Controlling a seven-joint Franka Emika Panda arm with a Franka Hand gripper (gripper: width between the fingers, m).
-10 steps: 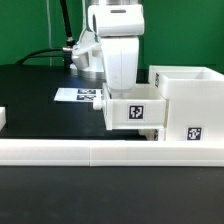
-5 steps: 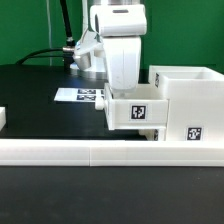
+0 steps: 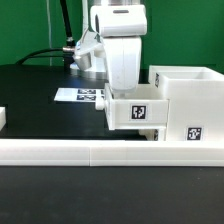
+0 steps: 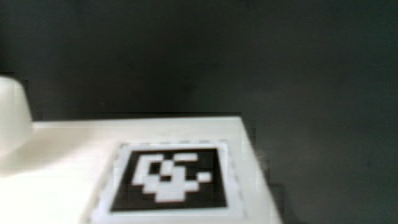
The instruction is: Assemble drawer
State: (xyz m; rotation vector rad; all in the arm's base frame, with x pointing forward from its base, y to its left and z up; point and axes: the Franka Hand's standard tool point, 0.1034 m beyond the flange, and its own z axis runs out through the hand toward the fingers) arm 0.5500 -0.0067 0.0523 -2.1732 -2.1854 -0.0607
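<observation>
Setting: black tabletop (image 3: 40, 100), green backdrop at upper left of the exterior frame, white rail (image 3: 90, 152) across the lower foreground.
Marker board: (image 3: 80, 96) flat at centre left, behind the arm.
Drawer parts: small tagged drawer box (image 3: 133, 111) at centre, touching the larger open case (image 3: 190, 105) at right.
Claw: (image 3: 123, 90) low over the box, tips hidden; cannot tell whether apart, together or clamped.
Wrist view: blurred white tagged panel (image 4: 169, 170) only.
Risk: box likely jams if pushed skewed against the case mouth.
</observation>
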